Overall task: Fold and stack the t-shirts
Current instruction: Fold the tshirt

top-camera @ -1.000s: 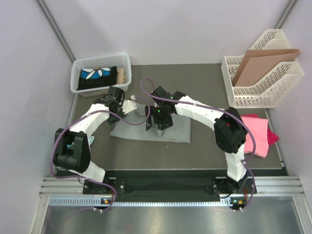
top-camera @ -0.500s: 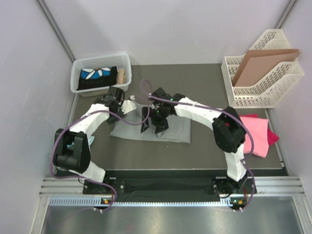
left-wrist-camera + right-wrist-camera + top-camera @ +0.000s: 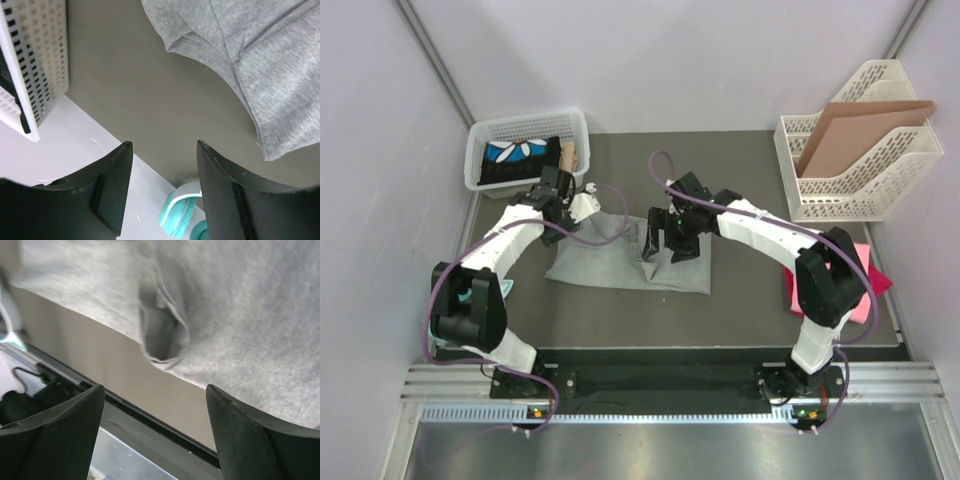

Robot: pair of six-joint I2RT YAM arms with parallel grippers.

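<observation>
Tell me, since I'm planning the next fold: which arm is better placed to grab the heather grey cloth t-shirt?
Probably right: the right gripper hangs open over the puckered grey t-shirt; the left gripper is off its edge.

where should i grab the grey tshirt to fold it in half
Probably its left edge: the grey t-shirt lies flat as a wide strip, and that hemmed edge is free on bare table. Come down from above on the left with the open left hand, which hovers nearest.

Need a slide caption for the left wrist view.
Open left gripper over the dark table, beside the grey t-shirt; white basket at left.
</observation>
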